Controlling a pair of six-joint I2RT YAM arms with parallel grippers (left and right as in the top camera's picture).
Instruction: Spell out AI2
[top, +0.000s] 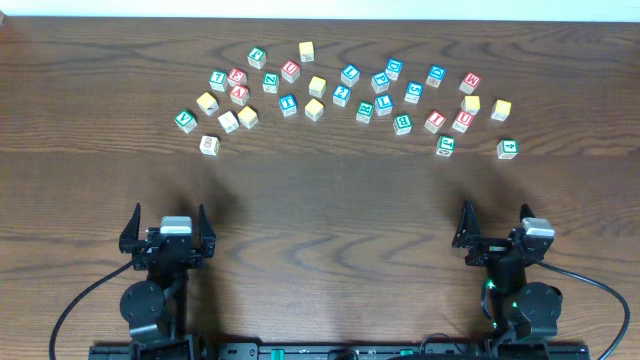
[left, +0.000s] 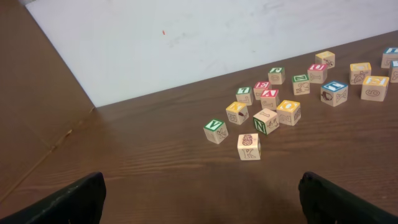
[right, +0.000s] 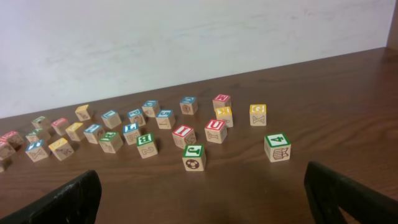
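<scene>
Wooden blocks lie scattered across the table — far half.

Lettered blocks are lying scattered across the surface; a green 4 block is sitting apart, nearest the pincer's wide-spread fingers.

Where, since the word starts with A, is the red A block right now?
Overhead, the red A block lies on the left arm's side, just nearer the robot than another red block, a yellow block to its left.
</scene>
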